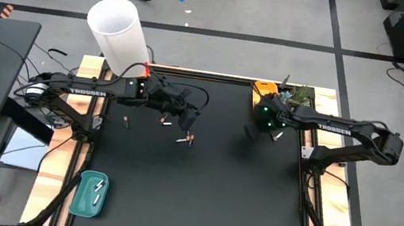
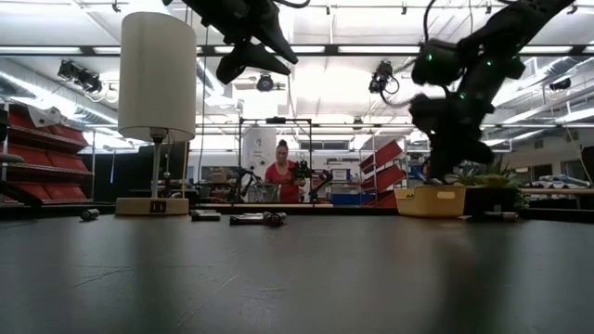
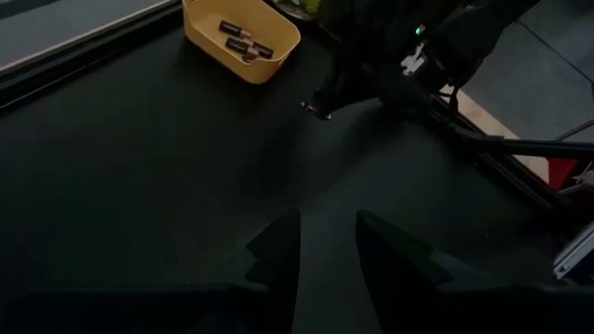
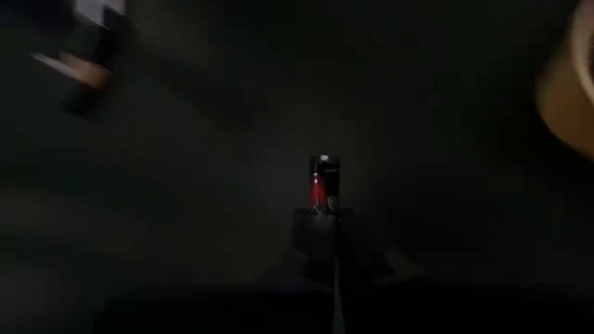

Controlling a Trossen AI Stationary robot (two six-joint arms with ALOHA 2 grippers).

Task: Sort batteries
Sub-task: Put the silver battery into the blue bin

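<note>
While our right gripper (image 4: 320, 218) pinches a dark battery (image 4: 324, 184) and left jaws gape, several batteries (image 1: 184, 138) wait on the table (image 1: 199, 185).

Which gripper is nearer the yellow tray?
Right. The right gripper hangs just in front of the yellow tray; the left gripper is farther off, over the table's middle.

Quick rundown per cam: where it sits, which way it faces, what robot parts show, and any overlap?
High: overhead, straight down; both arms, black table, teal tray.
Low: table height, level across; arms drop from above, white lamp.
Left wrist: past its fingers toward yellow tray, right arm.
Right wrist: shut on a dark battery.
Shared: yellow tray in high, low, left wrist.
</note>
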